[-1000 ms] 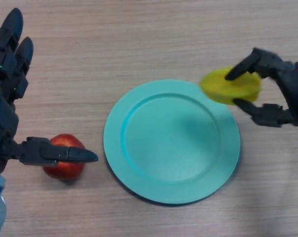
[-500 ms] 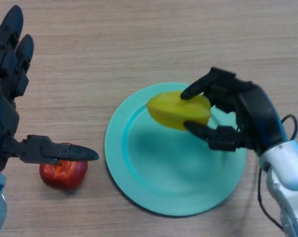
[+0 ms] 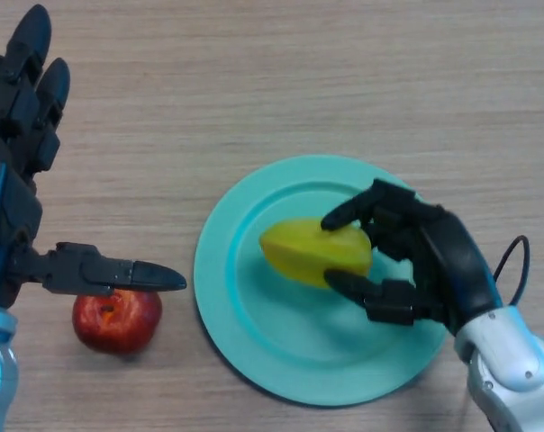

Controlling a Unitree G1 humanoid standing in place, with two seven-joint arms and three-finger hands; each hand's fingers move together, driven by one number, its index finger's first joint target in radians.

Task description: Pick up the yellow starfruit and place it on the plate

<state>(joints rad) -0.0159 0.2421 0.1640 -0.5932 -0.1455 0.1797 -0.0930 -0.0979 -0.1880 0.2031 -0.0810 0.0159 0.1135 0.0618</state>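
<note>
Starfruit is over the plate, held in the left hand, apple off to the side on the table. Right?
Not quite: the right hand holds the starfruit, not the left. The head view shows its fingers curled round the fruit over the plate. The left hand is open beside the apple, which sits on the table.

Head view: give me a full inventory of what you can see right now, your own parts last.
starfruit: one, yellow, over the middle of the plate, held by the right robot hand
plate: one, teal, on the table, centre-right
apple: one, red, on the table left of the plate, partly under the left thumb
table: one, light wood grain, under everything
left robot hand: one, black, at the left edge, fingers straight, holding nothing
right robot hand: one, black, over the plate's right side, fingers and thumb curled round the starfruit
</note>
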